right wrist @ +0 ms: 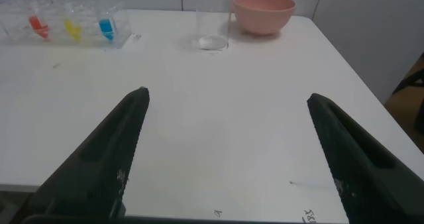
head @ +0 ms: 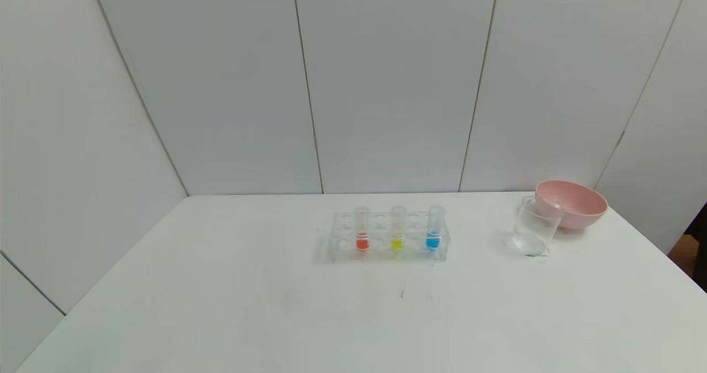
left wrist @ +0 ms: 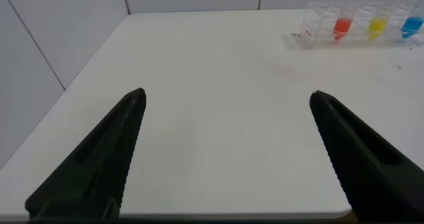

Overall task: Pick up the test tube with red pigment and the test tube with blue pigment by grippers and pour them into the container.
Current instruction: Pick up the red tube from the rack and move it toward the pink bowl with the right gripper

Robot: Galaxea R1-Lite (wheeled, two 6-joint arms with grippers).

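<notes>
The red-pigment test tube [head: 362, 230] stands at the left of the clear rack [head: 386, 251], and the blue-pigment test tube [head: 434, 229] at its right. Both also show in the left wrist view, red [left wrist: 341, 27] and blue [left wrist: 412, 26], and in the right wrist view, red [right wrist: 36, 25] and blue [right wrist: 106, 28]. The clear glass beaker [head: 534, 226] stands right of the rack, also in the right wrist view [right wrist: 213, 22]. My left gripper [left wrist: 226, 95] is open and empty over the table's near left edge. My right gripper [right wrist: 226, 95] is open and empty over the near right edge. Neither shows in the head view.
A tube with yellow liquid [head: 397, 230] stands between the red and blue tubes. A pink bowl [head: 570, 203] sits just behind the beaker, touching it or nearly so. White wall panels close the back and sides of the white table [head: 221, 306].
</notes>
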